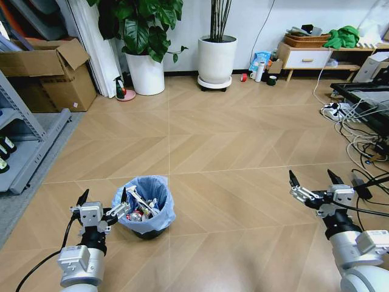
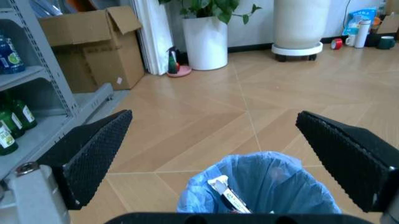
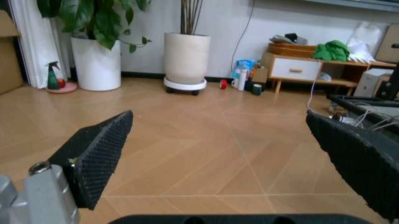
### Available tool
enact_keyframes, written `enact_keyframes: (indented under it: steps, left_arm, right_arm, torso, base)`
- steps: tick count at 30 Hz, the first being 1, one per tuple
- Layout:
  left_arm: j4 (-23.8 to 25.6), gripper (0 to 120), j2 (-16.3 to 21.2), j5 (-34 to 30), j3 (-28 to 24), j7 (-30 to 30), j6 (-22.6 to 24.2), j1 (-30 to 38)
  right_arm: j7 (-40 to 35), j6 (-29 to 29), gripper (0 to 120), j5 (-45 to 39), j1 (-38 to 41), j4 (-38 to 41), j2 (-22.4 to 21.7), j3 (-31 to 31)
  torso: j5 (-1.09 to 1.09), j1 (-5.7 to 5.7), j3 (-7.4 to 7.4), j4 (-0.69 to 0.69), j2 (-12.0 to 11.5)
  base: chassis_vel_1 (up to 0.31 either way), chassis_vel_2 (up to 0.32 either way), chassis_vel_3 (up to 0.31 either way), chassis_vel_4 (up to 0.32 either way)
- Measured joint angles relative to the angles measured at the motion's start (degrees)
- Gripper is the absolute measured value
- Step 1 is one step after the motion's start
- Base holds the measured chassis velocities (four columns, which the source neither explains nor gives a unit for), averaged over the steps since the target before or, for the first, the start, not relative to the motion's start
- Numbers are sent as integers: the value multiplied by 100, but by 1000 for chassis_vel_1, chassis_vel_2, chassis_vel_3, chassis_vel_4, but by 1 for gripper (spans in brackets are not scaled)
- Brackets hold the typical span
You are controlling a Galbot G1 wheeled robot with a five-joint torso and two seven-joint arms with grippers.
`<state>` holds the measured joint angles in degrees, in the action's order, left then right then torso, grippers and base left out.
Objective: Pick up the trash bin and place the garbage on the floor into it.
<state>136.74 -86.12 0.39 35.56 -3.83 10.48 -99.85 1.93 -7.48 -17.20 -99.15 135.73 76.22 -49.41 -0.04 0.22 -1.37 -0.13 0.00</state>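
The trash bin (image 1: 144, 210), small, round and lined with a crinkly light-blue bag, stands on the herringbone wood floor (image 1: 231, 146) at the lower left. Garbage (image 1: 142, 208) lies inside it: white paper, a red piece and wrappers. My left gripper (image 1: 103, 196) is open just left of the bin, with its inner finger at the bag's rim. From the left wrist the bin (image 2: 262, 186) sits low between the wide-spread fingers (image 2: 93, 154), and a wrapper (image 2: 227, 195) pokes up inside it. My right gripper (image 1: 312, 177) hangs open and empty at the lower right, over bare floor (image 3: 212, 154).
Two white plant pots (image 1: 146, 73) (image 1: 217, 59) stand at the far wall. A cardboard box (image 1: 48, 73) and a metal shelf (image 1: 24, 140) line the left side. Cables and a power strip (image 1: 349, 121) lie on the right. A low cabinet (image 1: 304, 58) has a bottle and mug (image 1: 260, 72) beside it.
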Motion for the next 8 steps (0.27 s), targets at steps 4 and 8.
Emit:
enact_keyframes:
  steps: [4,8]
  left_arm:
    - [-1,100,1,-3,0,-1,2,1]
    - [-2,100,2,-5,0,-3,3,1]
  right_arm:
    - [-2,0,100,0,1,-2,-1,2]
    - [-2,0,100,0,2,-3,-2,3]
  torso:
    - [0,0,0,0,0]
    - [0,0,0,0,0]
  base:
    - [0,0,0,0]
    - [0,0,0,0]
